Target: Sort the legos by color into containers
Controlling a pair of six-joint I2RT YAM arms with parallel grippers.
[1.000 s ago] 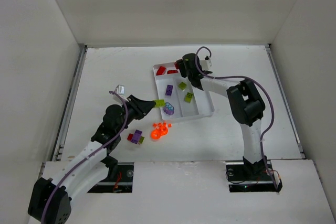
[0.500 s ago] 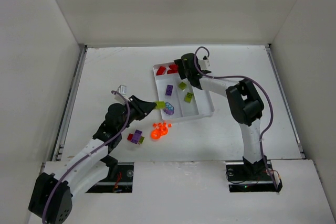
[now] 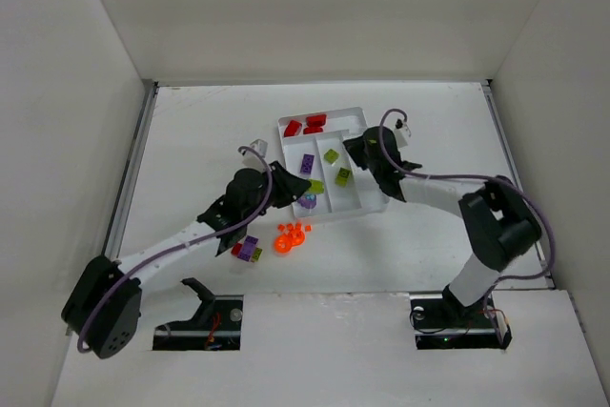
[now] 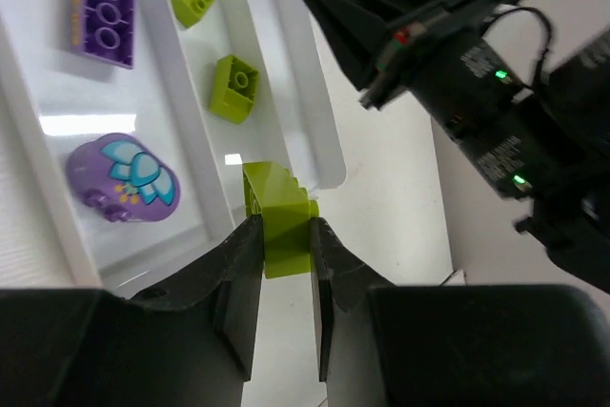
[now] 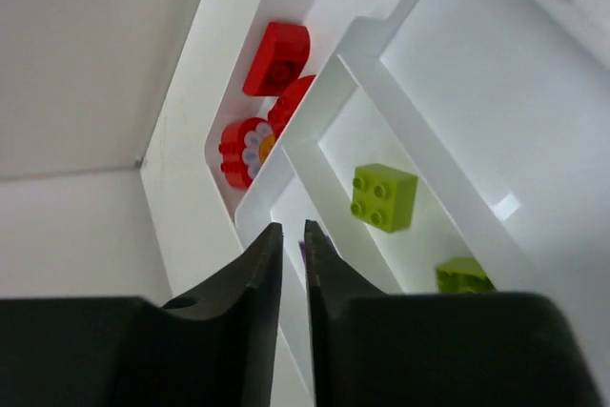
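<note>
on the table (image 3: 191, 140) the white tray (image 3: 360, 190) sits toward the far edge, its long sections running roughly from near edge to far edge. your left tool (image 4: 281, 235) is clamped on a lime brick (image 4: 276, 207) above the near part of the left section, while two more lime pieces (image 4: 234, 88) lie in the middle section, so likely you need only a small push inward. the right tool (image 5: 291, 235), all but closed on nothing, hovers over the tray's far end.
</note>
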